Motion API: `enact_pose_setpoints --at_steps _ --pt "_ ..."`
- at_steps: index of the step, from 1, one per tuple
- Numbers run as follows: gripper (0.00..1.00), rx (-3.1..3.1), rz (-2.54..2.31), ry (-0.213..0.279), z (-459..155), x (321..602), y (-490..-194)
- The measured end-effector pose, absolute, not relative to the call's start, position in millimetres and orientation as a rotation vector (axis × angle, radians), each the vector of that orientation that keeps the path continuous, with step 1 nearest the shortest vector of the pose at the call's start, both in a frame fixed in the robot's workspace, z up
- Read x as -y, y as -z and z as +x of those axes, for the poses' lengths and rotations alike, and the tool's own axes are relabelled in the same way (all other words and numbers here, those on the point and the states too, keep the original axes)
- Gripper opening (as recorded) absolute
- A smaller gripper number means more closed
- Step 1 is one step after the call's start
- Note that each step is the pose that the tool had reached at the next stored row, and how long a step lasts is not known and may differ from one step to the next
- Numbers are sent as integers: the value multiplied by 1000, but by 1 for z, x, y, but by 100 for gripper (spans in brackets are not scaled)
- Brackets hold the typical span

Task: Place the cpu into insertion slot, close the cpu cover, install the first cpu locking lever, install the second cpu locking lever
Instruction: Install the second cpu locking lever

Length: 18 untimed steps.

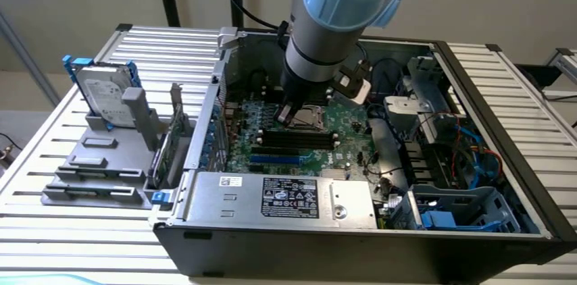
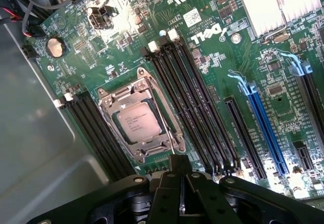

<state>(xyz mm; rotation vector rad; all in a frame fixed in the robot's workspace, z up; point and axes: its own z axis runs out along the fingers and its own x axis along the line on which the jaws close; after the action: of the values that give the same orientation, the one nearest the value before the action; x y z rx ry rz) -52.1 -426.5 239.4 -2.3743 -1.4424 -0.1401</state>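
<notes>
The cpu (image 2: 135,121), a pale square chip with printed text, lies flat in the insertion slot (image 2: 143,156) on the green board. The silver cpu cover (image 2: 112,102) is folded down around it, and the chip's top shows through the cut-out. A thin metal locking lever (image 2: 167,115) runs along the socket's side next to the black memory slots; I cannot tell whether it is latched. My gripper (image 2: 180,159) is shut with nothing in it, its black tips just off the socket's edge. In the exterior view the gripper (image 1: 290,117) reaches down into the open computer case beside the socket (image 1: 313,117).
Long black memory slots (image 2: 202,112) flank the socket, with blue slots (image 2: 263,117) and a finned heat sink (image 2: 283,6) farther off. A grey case wall (image 2: 30,133) stands close. The power supply (image 1: 280,197), cables (image 1: 469,150) and a hard drive (image 1: 104,99) lie around.
</notes>
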Motion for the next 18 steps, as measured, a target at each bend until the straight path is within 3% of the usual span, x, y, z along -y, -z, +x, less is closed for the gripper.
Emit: enact_pose_setpoints --at_steps 18 --pt "11 1453 -2381 169 -63 421 -220"
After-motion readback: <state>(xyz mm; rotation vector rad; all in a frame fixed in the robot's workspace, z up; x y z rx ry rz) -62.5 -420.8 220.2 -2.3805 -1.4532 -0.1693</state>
